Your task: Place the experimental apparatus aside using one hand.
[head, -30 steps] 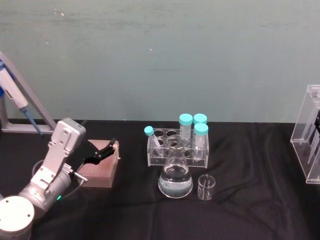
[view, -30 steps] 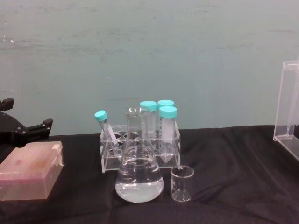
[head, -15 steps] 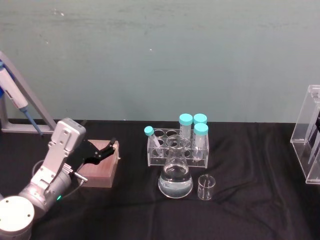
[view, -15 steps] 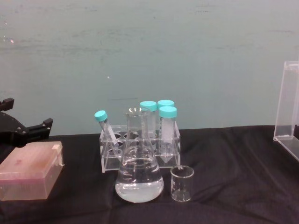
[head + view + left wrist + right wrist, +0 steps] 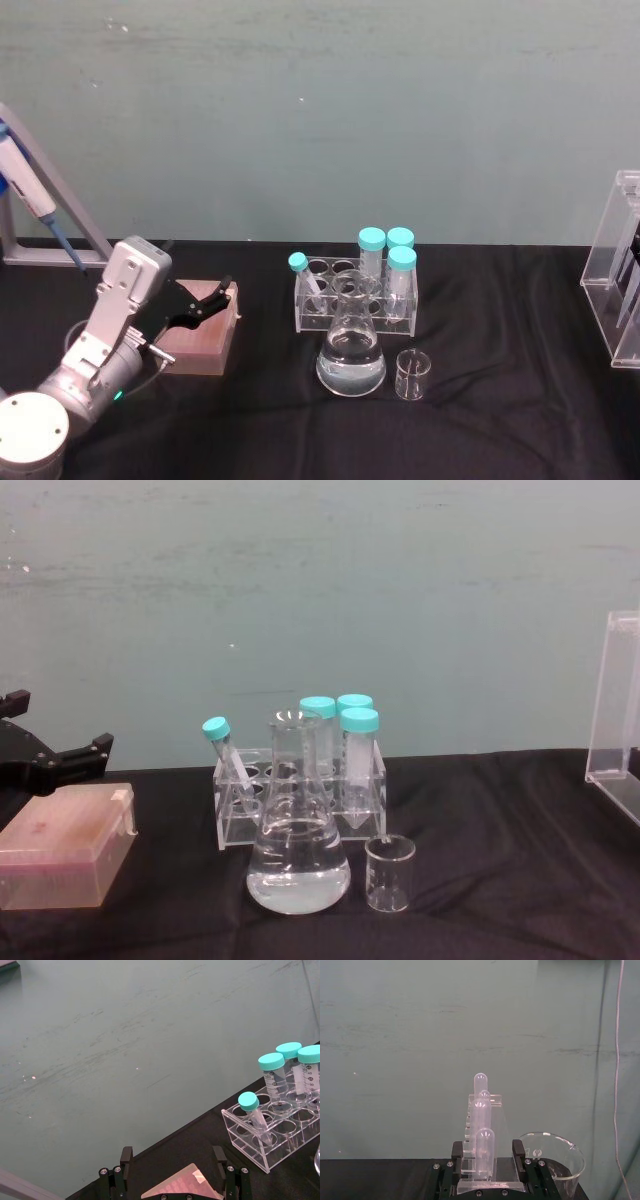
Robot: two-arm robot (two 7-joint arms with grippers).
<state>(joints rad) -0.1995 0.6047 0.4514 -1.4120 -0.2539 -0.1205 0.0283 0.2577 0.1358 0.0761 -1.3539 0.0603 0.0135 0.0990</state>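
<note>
Conical flask, clear, roughly third-full

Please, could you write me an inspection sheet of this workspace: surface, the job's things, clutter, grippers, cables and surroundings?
Surface: black cloth, no spill seen.
Job's things: flask with clear liquid, upright; small beaker, empty, to its right and apart from it; clear stand with pipettes at the right edge.
Clutter: tube rack with four capped tubes behind the flask; pink box on the left; pipette on its holder, far left.
Grippers: left gripper open above the pink box; right gripper facing the clear stand, contact cannot be told.
Cables: thin cable hanging before the wall.
Surroundings: green wall.
</note>
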